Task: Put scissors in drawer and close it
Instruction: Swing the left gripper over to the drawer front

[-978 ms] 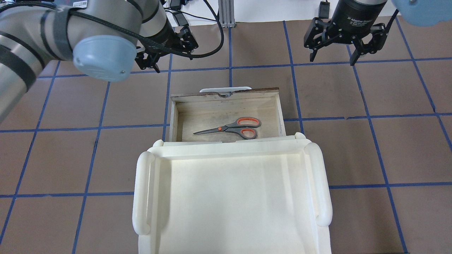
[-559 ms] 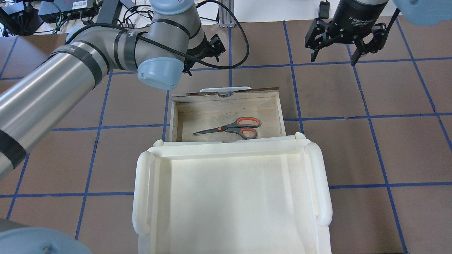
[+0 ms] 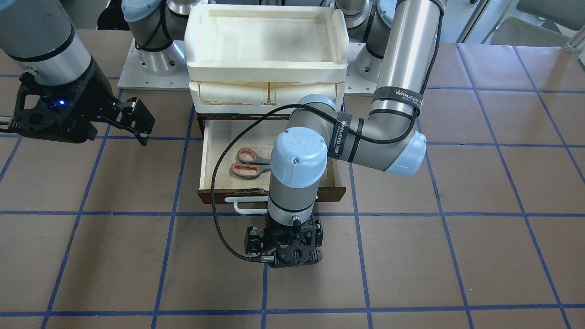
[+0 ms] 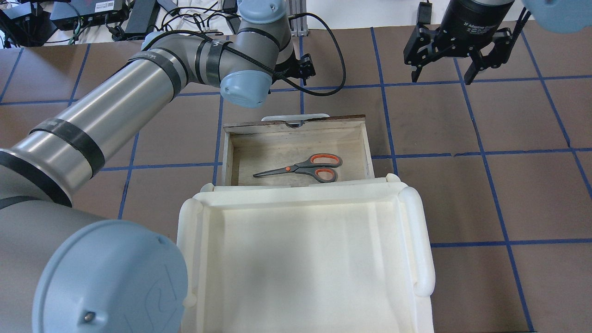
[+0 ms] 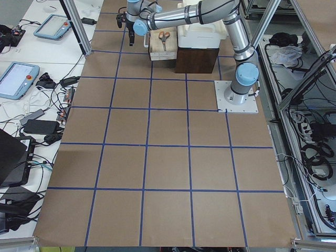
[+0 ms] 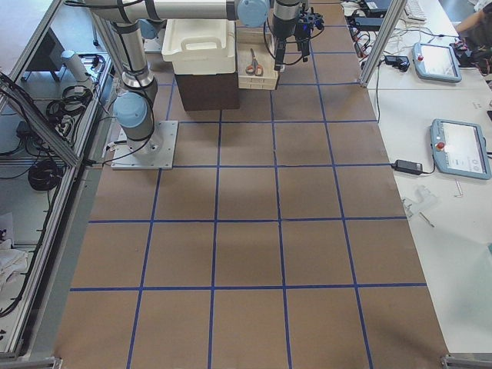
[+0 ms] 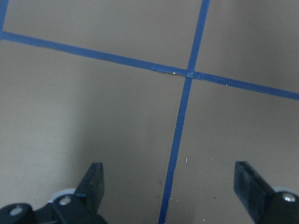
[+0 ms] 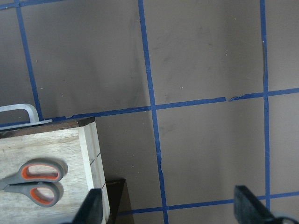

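Note:
The scissors [image 4: 305, 167] lie flat inside the open drawer [image 4: 368, 148], handles to the right; they also show in the front view [image 3: 247, 163] and the right wrist view [image 8: 35, 181]. The drawer's white handle [image 3: 244, 206] sticks out on the far side. My left gripper [image 3: 284, 250] points down at the table just beyond that handle, open and empty; its fingers [image 7: 96, 175] frame bare table. My right gripper [image 4: 441, 77] hovers open and empty above the table, far right of the drawer.
The cream-white tray unit [image 4: 418, 240] sits over the drawer's near part. The left arm's elbow [image 3: 397, 155] hangs over the tray's left side. Brown table with blue tape grid [image 4: 481, 152] all around. Cables and boxes lie past the far edge [image 4: 138, 14].
My left arm has swung right, carrying its gripper from far left of the drawer to just beyond the handle. The right gripper, scissors and drawer have stayed put.

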